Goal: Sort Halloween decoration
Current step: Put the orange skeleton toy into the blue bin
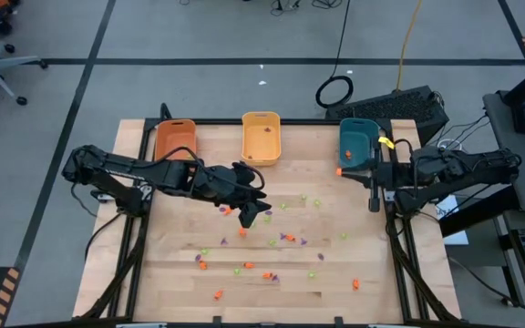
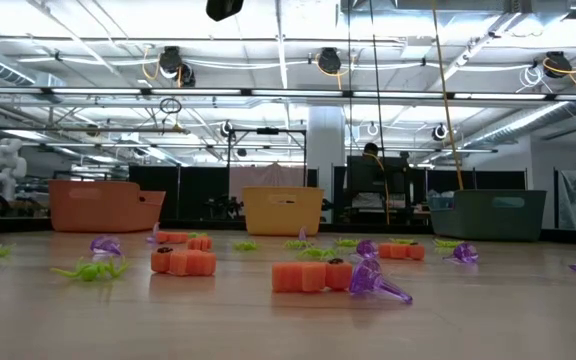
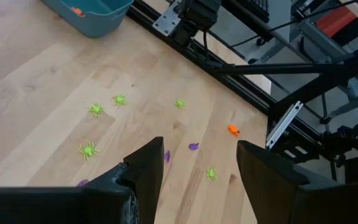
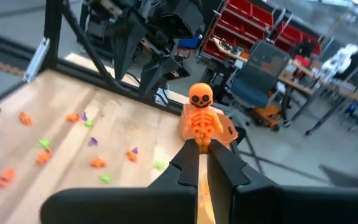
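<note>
Right tool [image 4: 202,163] pinches one orange skeleton trinket [image 4: 201,121]; left tool [image 3: 199,168] spread above table; three bins [image 1: 261,137].

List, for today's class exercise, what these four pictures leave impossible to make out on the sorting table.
- Shapes of scattered trinkets: high view, too small.
- Right gripper pinching an orange skeleton: its legs hidden by the fingers.
</note>
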Motion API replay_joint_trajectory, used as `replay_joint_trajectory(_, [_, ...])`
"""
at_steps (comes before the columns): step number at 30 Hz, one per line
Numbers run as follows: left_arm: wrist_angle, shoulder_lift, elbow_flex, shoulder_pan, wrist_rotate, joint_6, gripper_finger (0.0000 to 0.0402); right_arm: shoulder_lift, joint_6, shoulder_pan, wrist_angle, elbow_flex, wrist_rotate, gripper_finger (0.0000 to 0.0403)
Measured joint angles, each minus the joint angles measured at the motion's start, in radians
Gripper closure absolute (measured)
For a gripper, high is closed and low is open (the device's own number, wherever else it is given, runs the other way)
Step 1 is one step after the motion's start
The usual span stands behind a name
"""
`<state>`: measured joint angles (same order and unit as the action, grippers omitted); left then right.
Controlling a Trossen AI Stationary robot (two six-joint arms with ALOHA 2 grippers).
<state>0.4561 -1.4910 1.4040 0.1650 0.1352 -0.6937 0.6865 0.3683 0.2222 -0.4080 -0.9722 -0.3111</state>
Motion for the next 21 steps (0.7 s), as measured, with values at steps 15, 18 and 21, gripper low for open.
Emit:
replay_joint_trajectory(15, [0.000, 0.000, 0.000, 0.000, 0.008, 0.003, 0.0198, 0.000, 0.119, 0.000, 0.000, 0.000, -0.002, 0.0403])
replay_joint_trajectory(18, [0.000, 0.000, 0.000, 0.000, 0.008, 0.003, 0.0198, 0.000, 0.115, 0.000, 0.000, 0.000, -0.001, 0.0403])
replay_joint_trajectory(21, [0.000, 0.000, 0.000, 0.000, 0.008, 0.002, 0.0198, 0.000, 0.115, 0.000, -0.001, 0.000, -0.001, 0.0403])
